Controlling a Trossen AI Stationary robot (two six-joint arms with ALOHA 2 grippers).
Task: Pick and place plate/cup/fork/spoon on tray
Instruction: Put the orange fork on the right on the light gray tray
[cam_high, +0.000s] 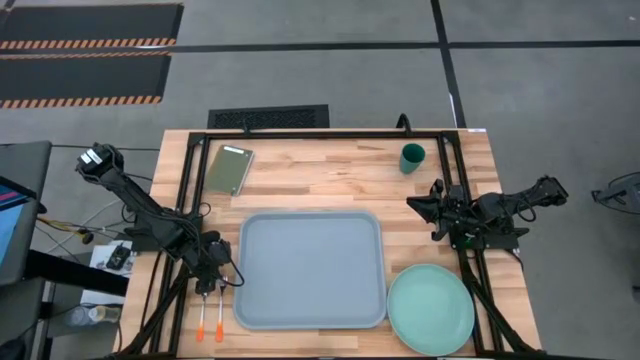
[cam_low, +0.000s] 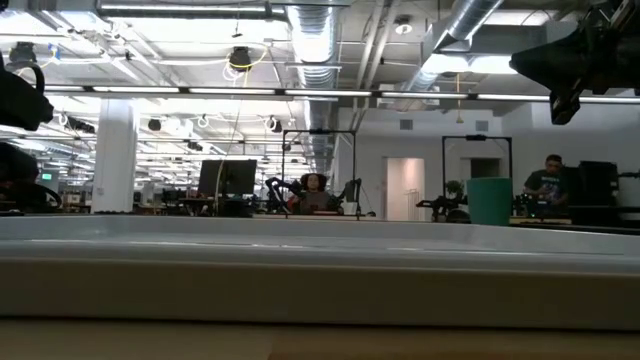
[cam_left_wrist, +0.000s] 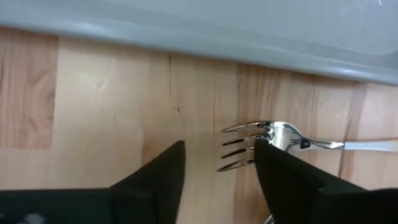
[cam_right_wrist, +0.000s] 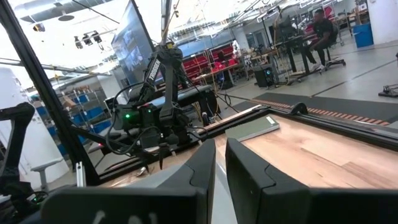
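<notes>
The fork lies flat on the wooden table beside the tray's left rim. My left gripper is open and low over it, with the tines between its fingers and close to one finger. In the high view my left gripper stands over the metal ends of two orange-handled utensils left of the tray. I cannot tell there which one is the spoon. The plate lies at the near right. The cup stands at the far right. My right gripper is slightly open and hangs in the air between them.
An olive-green pad lies at the far left of the table. A black frame runs round the table's edges. The cup also shows beyond the tray's rim in the low view. People sit in the room behind.
</notes>
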